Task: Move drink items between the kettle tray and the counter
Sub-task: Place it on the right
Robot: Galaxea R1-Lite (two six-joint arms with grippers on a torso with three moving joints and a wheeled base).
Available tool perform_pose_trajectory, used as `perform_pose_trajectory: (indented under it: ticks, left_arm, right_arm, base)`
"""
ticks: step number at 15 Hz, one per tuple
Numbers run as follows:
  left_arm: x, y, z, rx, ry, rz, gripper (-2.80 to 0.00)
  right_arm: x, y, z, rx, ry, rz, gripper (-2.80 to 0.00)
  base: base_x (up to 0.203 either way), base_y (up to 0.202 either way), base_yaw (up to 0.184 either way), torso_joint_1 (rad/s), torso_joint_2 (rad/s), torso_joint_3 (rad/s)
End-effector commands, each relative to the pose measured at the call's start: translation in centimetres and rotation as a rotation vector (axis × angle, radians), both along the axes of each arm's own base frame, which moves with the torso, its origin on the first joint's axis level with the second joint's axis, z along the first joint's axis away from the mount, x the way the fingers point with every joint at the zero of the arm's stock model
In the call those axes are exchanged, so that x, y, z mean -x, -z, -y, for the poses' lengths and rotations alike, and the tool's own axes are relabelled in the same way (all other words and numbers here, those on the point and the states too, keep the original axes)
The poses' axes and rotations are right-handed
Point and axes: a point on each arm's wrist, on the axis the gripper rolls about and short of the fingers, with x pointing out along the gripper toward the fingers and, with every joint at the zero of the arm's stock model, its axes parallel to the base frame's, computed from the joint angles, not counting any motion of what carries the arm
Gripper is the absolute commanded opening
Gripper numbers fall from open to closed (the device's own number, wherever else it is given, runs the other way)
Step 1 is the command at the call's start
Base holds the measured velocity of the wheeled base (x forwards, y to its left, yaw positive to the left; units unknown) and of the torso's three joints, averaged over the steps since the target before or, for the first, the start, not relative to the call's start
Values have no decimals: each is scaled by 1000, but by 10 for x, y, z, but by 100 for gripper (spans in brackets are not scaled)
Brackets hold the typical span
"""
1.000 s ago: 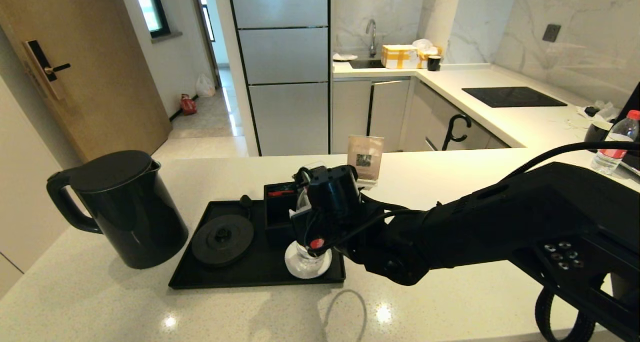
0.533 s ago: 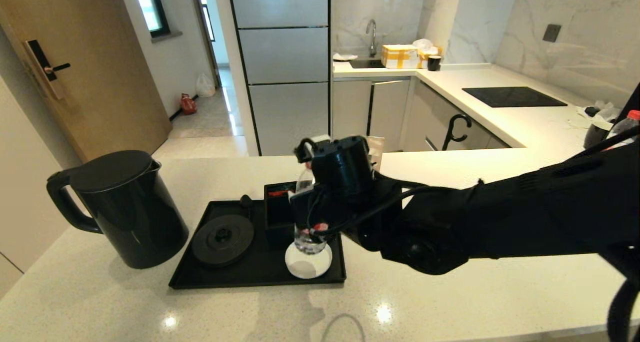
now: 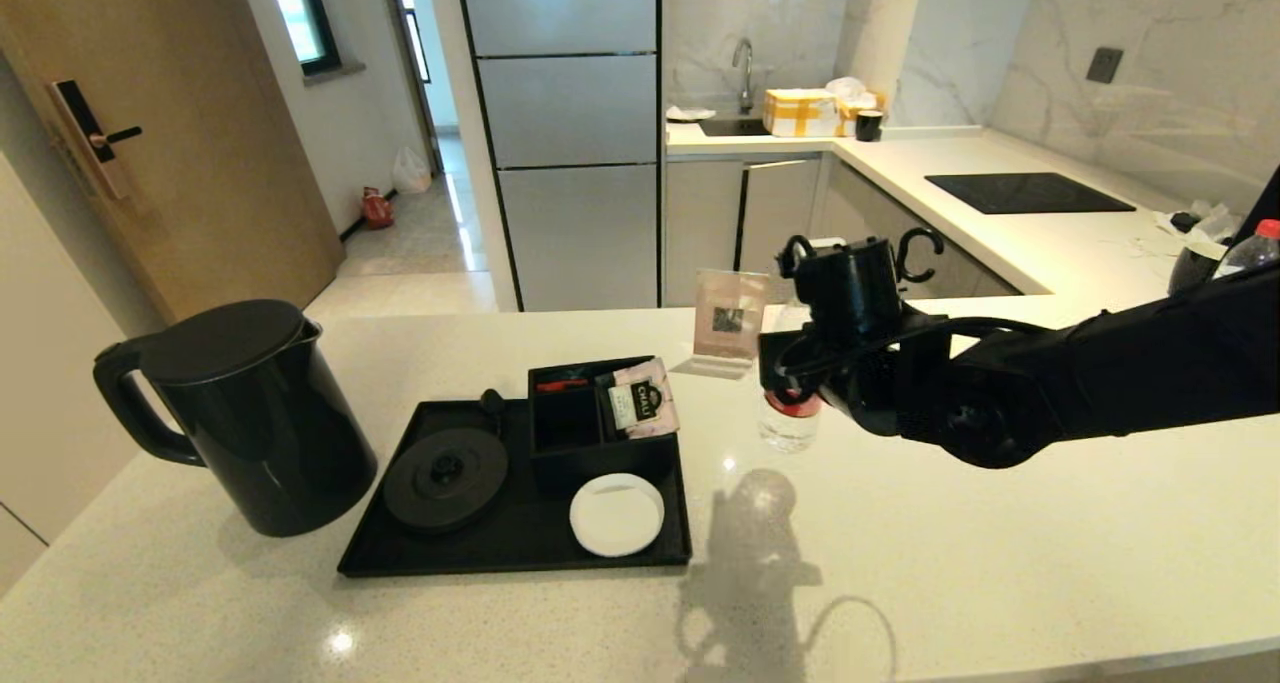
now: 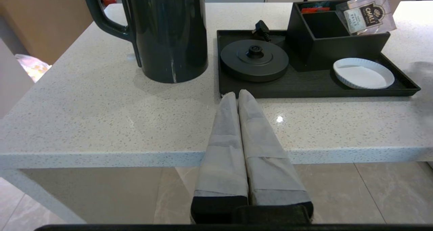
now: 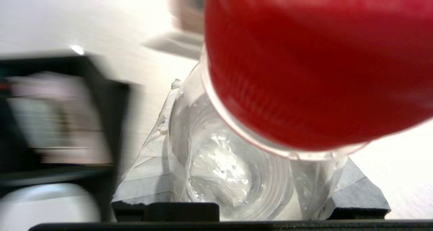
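Observation:
The small clear water bottle [image 3: 788, 425] with a red label hangs upright low over the off-white counter [image 3: 950, 553], a little to the right of the black kettle tray [image 3: 520, 555]; whether its bottom touches the stone I cannot tell. My right gripper [image 3: 795, 388] is shut on it; in the right wrist view the bottle [image 5: 233, 166] fills the space between the two pads [image 5: 149, 177]. The tall black kettle [image 3: 250, 413] stands on the counter left of the tray. The left gripper [image 4: 237, 95] is shut and empty at the counter's front edge, facing the tray [image 4: 304, 89].
The tray bears a round kettle base [image 3: 445, 478], a bare white coaster [image 3: 617, 513] and a compartment box [image 3: 565, 428] holding a pale sachet [image 3: 640, 403]. A card stand [image 3: 730, 323] sits behind. At the far right are a second bottle [image 3: 1255, 248], a black mug [image 3: 1190, 263] and the cooktop [image 3: 1025, 193].
My right gripper lifted the bottle off the white coaster and carried it right and back, off the tray, out over the counter. The kettle and left arm stayed put.

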Motion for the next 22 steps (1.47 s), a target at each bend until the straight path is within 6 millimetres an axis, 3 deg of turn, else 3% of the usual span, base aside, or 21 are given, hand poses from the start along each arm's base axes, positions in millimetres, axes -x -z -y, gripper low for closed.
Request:
perform_pose_trajectory:
  ticks: [1,5,8,9,15,22]
  left_arm:
    - [0,0,0,1,-1,-3,-280]
    - [0,0,0,1,-1,-3,-280]
    - [0,0,0,1,-1,-3,-280]
    - [0,0,0,1,-1,-3,-280]
    - [0,0,0,1,-1,-3,-280]
    - [0,0,0,1,-1,-3,-280]
  right_arm:
    - [-6,20,28,-11,6,-48,-280]
    - [-22,47,51,-26,29,-92,-280]
    - [-25,59,56,-28,43,-92,-280]
    - [-25,61,56,-30,45,-87,0]
    - [-20,61,59,-32,47,-87,0]
    - [28,37,71,-49,-23,-96,0]
  base:
    - [0,0,0,0,0,0]
    - [0,0,0,0,0,0]
    - [0,0,0,0,0,0]
    - [0,0,0,0,0,0]
    - [0,0,0,0,0,0]
    - [0,0,0,0,0,0]
